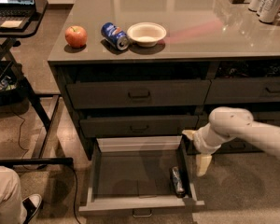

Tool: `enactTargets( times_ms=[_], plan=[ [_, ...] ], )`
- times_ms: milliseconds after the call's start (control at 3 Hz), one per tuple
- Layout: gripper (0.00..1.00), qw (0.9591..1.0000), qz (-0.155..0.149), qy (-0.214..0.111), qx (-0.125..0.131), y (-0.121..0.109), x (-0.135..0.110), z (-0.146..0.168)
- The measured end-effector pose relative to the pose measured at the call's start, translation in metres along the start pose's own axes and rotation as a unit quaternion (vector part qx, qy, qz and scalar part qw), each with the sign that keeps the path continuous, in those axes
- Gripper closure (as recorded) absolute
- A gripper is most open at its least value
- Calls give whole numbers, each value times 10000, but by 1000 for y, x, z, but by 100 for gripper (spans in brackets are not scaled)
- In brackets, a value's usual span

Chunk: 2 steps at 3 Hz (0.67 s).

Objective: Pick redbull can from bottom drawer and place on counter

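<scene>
Jaws stand apart and empty on the gripper (194,152), which hangs just outside the right wall of the bottom drawer (139,144), at the end of the pale arm (252,129) that reaches in from the right.

Starting with the biggest thing, the tabletop (200,8) is where the load must end up. Its near left part carries a white bowl (147,33), a blue Pepsi can (115,35) lying on its side and an apple (76,36). A careless set-down there could knock one of them. A can released tilted on that glossy surface would likely roll.

Next, the bottom drawer is pulled fully out, below two closed drawers and the overhanging edge of the tabletop. Lifting straight up close to the cabinet risks the arm or the load catching that edge, so the lift probably needs to come outward first.

Smallest, the redbull can (178,181) lies flat on the drawer floor, near the front right corner and close beside the right wall, its length running front to back. I judge that to be the main hazard. There looks to be little room for a jaw between can and wall, so the descent may strike the wall's rim. A push from one side only would roll the can leftward, away from the grasp.
</scene>
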<state>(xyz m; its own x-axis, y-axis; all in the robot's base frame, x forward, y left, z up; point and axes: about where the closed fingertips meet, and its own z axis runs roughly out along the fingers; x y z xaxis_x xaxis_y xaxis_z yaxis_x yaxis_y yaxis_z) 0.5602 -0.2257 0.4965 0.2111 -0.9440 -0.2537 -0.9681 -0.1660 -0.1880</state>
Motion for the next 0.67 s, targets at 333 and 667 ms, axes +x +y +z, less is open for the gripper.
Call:
enactTargets(
  times_ms=[333, 667],
  plan=[
    [0, 9995, -210, -219, 112, 1, 12, 88],
    [0, 9994, -135, -334, 5, 15, 11, 116]
  ],
)
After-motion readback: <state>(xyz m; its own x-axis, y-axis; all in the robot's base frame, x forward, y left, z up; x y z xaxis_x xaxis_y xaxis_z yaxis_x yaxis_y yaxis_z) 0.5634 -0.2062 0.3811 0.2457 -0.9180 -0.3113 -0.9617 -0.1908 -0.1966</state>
